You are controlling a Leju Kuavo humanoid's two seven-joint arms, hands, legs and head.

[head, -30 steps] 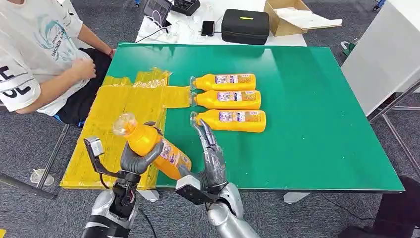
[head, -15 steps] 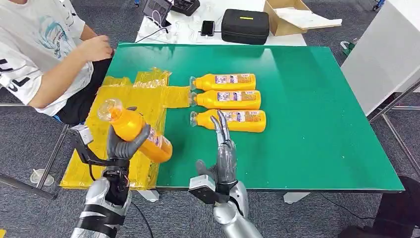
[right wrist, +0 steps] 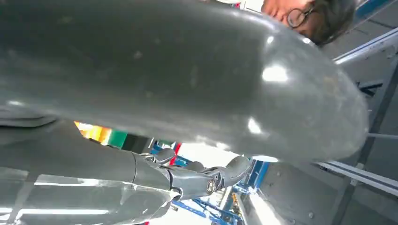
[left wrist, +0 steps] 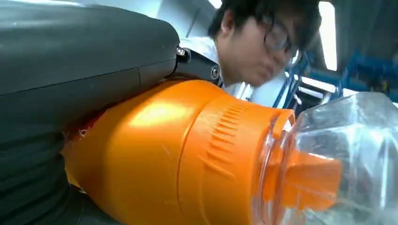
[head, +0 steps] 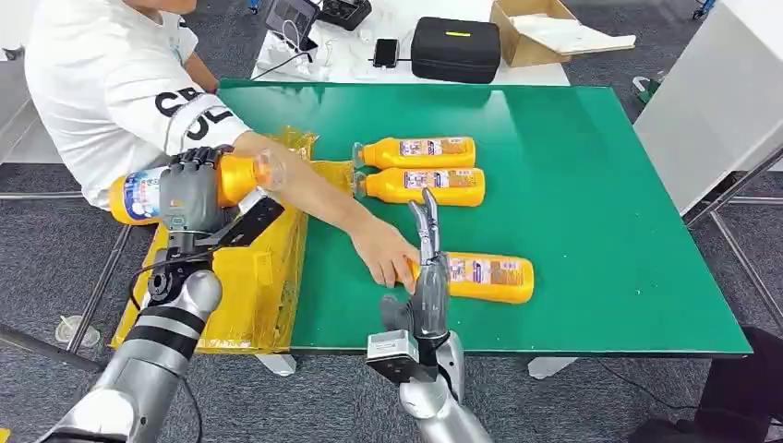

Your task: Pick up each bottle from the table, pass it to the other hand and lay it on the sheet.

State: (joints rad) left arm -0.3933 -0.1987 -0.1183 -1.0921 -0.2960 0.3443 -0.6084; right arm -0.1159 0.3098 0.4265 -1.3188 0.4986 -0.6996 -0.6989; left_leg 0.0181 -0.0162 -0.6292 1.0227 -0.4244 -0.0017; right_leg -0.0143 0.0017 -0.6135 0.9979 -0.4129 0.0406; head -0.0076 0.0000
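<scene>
A: Bottles, four of them, all orange with clear caps and printed labels. Going left to right: the held bottle (head: 189, 185) lies sideways in the left hand (head: 189, 189), raised over the yellow sheet (head: 245, 268) at the left of the green desk (head: 591, 185).

B: And the others?

A: Two lie side by side toward the far middle, the far bottle (head: 415, 151) and the middle bottle (head: 420, 185). The near bottle (head: 480, 277) lies on the desk, right of a person's hand (head: 388, 258) that touches its cap end.

B: The right hand?

A: The right hand (head: 427, 268) stands at the near edge, fingers straight and holding nothing, hiding part of that bottle's neck.

B: Anything hard to read?

A: The labels are too small, and the person's forearm covers part of the sheet.
</scene>
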